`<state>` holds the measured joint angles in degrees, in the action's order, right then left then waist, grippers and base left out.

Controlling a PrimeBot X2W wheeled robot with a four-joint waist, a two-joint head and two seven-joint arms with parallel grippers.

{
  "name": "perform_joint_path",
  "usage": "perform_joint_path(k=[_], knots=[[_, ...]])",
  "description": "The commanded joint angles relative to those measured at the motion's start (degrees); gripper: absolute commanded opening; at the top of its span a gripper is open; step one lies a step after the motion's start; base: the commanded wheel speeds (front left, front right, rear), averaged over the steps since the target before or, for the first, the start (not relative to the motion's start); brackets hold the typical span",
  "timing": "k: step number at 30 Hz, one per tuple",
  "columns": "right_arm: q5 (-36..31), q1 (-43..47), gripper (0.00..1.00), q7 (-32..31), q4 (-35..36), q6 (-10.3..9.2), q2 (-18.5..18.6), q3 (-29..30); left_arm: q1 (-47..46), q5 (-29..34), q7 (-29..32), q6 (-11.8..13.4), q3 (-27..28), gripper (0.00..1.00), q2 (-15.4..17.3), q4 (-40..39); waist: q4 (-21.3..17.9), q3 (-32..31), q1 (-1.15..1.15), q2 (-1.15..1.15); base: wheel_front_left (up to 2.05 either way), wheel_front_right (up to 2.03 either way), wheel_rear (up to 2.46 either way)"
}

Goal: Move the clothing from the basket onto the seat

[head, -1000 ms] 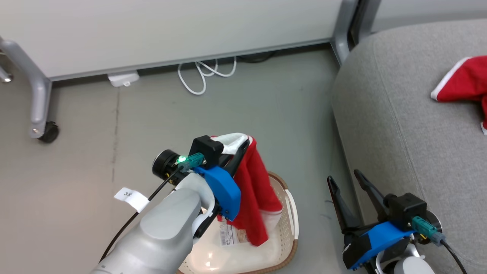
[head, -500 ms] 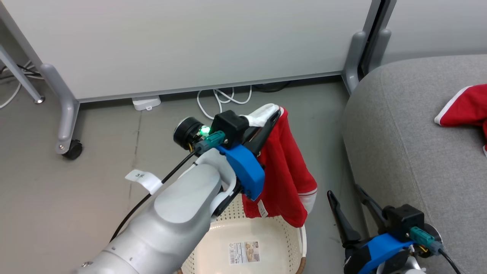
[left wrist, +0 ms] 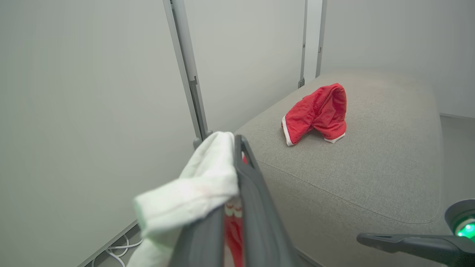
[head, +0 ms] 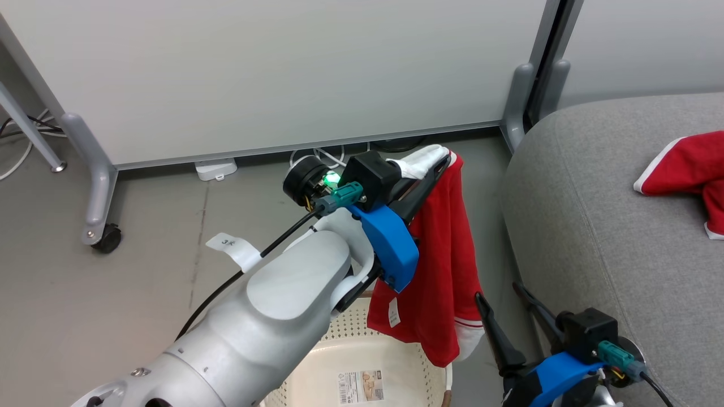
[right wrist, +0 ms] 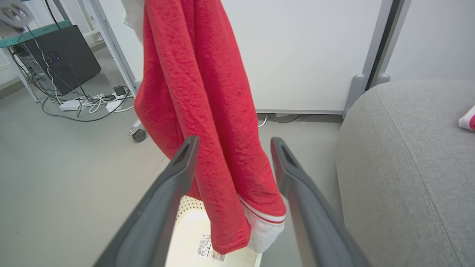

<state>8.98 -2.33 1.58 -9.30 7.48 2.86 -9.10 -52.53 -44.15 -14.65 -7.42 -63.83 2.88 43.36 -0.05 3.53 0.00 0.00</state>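
Soft red garment with white trim [head: 447, 271] hangs above the cream perforated plastic basket [head: 353, 330], clamped in our left gripper [head: 444, 161]. Our right gripper [head: 498, 291] stands spread apart.

A red garment [right wrist: 207, 122] hangs above the basket [right wrist: 185, 207], beyond the wide-open right tool [right wrist: 234, 144].

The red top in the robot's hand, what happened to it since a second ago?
The left gripper raised the red top out of the basket and toward the sofa; its hem now hangs above the basket. The head camera shifted too. Unchanged: left gripper shut on the top, right gripper open and empty, the other red garment lying on the sofa.
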Motion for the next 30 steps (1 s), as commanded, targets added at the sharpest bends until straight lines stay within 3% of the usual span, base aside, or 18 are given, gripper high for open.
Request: perform_joint_path(k=[1,19,30], knots=[[-0.2,0.43,1.0,-0.02,-0.04,0.03,0.05,-0.07,-0.82,-0.23,0.06,-0.07,-0.08,0.0,0.06,-0.07,-0.08,-0.06,0.0,0.0,0.0,0.0,0.0],[-2.86,-4.12,1.0,-1.81,-1.46,0.03,0.05,-4.0,-2.25,-4.25,-0.46,1.03,-3.99,0.0,0.03,-0.58,-1.23,0.29,0.0,0.0,0.0,0.0,0.0],[-2.7,-14.33,1.0,-3.28,-11.54,0.03,0.05,-6.87,-3.0,-5.45,-0.62,1.42,-4.97,0.0,0.02,-1.23,-0.79,0.98,0.0,0.0,0.0,0.0,0.0]])
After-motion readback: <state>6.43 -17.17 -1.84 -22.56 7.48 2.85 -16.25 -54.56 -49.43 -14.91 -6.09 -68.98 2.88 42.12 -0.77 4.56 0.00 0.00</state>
